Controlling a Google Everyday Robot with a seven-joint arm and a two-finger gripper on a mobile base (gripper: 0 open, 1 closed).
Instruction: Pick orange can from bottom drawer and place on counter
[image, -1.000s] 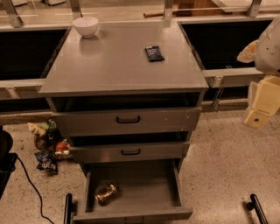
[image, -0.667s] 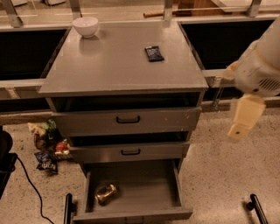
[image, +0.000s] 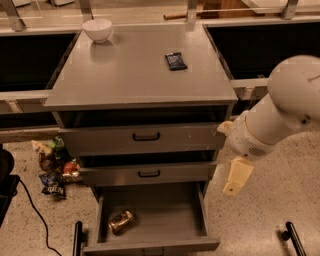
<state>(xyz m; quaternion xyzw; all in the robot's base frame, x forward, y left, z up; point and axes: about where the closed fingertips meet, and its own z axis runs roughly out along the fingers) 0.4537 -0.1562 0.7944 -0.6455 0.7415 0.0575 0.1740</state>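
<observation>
By the front-left corner of the bottom drawer (image: 165, 210) lies the orange can (image: 121, 221) — gripper (image: 237, 176) beyond its right edge, grip unclear.

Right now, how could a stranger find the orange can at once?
Below the counter, the bottom drawer stands open, with the gripper hanging to its right. The orange can lies in its front left corner, alone there, shiny and coppery, unlike the dark packet and white bowl on top.
</observation>
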